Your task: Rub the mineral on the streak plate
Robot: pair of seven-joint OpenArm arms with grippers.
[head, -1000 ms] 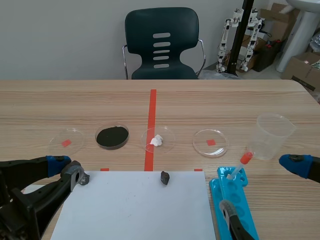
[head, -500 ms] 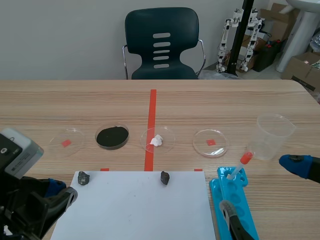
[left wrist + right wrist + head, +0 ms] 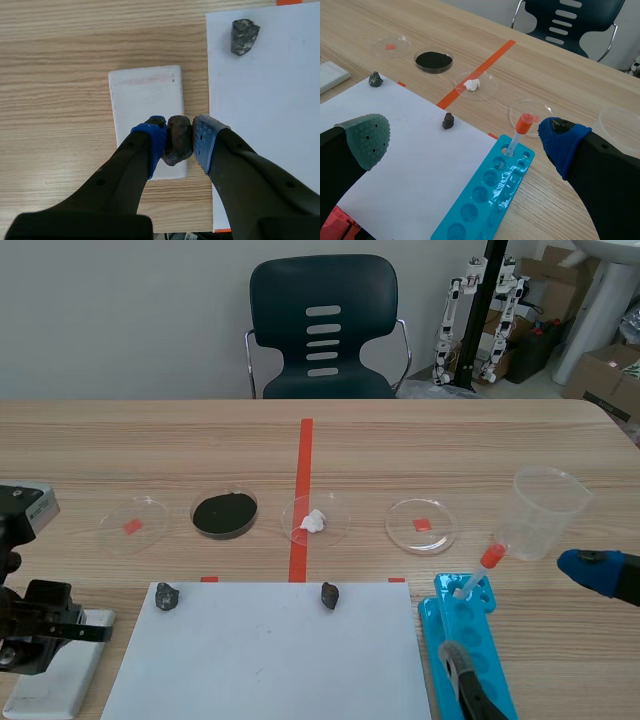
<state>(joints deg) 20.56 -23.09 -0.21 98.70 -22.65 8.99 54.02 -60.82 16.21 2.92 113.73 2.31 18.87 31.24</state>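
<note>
White and flat, the streak plate lies near the counter's near left corner, just beside the left edge of a paper sheet. The left tool is closed on a dark mineral, pinched between its blue pads over the plate's side nearest the sheet. Whether the stone touches the plate cannot be told. A faint pinkish smear crosses the plate's far end.

Two more rocks sit along the sheet's far edge, a corner rock at its left end and a middle rock. The right tool stands wide open, holding nothing, near the counter's near right corner. There a blue well tray carries a red-capped tube. Beyond the sheet stand a dish of black powder, a dish with a white lump and a clear beaker.
</note>
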